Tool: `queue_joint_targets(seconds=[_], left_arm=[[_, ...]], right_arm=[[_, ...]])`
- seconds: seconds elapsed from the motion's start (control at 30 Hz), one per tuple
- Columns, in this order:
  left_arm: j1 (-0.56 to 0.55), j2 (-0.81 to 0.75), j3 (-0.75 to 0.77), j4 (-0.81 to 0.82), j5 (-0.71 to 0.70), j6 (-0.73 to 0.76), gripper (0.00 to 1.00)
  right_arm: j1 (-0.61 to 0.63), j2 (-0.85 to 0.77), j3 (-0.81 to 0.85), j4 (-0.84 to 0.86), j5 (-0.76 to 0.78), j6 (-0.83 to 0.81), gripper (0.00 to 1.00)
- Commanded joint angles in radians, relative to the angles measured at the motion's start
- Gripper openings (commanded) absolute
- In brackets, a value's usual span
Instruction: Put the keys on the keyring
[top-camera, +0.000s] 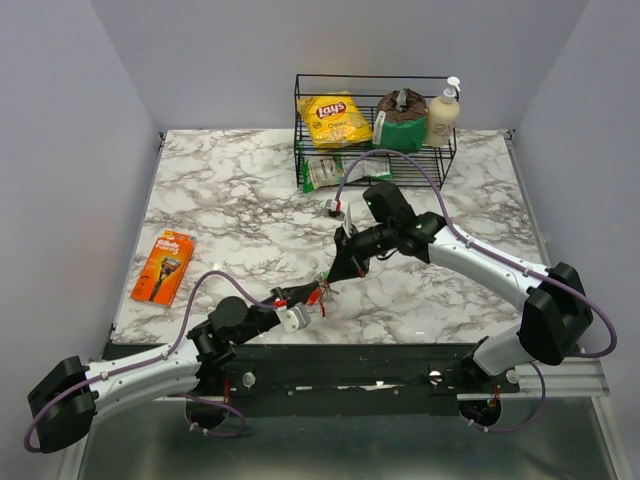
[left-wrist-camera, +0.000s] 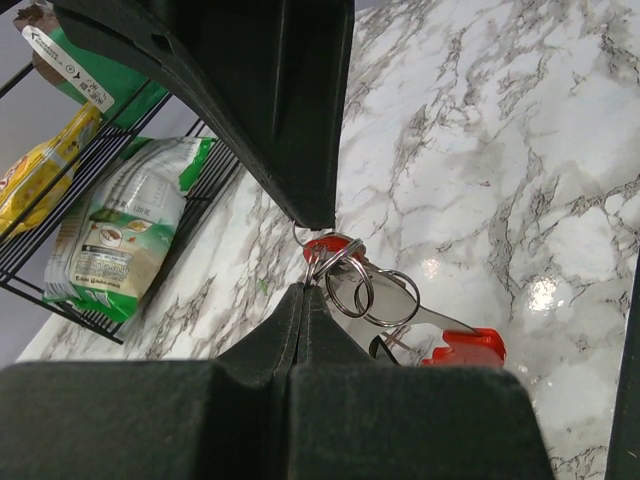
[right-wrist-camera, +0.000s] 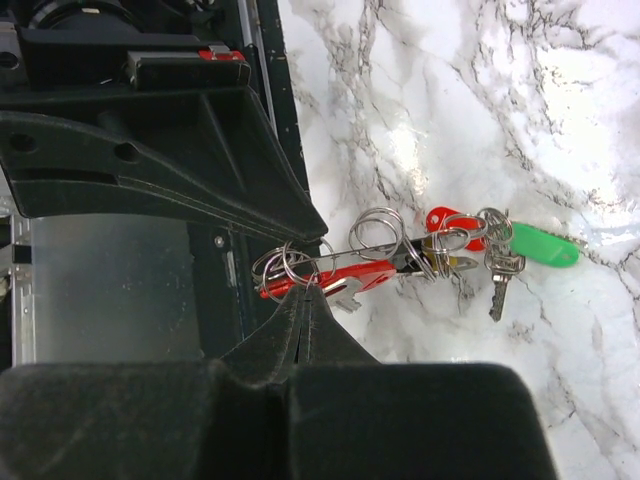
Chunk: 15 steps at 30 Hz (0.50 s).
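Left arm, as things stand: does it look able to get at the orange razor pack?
Probably yes, once freed: the razor pack lies on the marble left of the left gripper, nothing between. But that gripper is shut on the keyring, so release first.

We're looking at a robot lab here, a test cell by the look of it. Plain walls (top-camera: 60, 150) are boxing in a marble-print table (top-camera: 230, 200). Two arms, left (top-camera: 130, 375) and right (top-camera: 480, 260), are sitting bolted to a metal rail (top-camera: 340, 370), with purple cables (top-camera: 400, 160) looping off them. A wire rack (top-camera: 300, 110) at the back is holding chips (top-camera: 335, 120) and a bottle (top-camera: 442, 115), and a razor pack (top-camera: 163, 267) is lying near the left edge.
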Motion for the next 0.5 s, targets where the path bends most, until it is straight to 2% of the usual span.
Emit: queue_joint_targets(seconds=[0.0, 0.47], left_arm=[[0.002, 0.003, 0.010, 0.040, -0.022, 0.011, 0.00], [0.003, 0.026, 0.036, 0.014, -0.086, 0.017, 0.00]], right_arm=[[0.000, -0.029, 0.038, -0.020, -0.061, -0.010, 0.01], [0.000, -0.028, 0.066, -0.046, -0.110, -0.010, 0.01]])
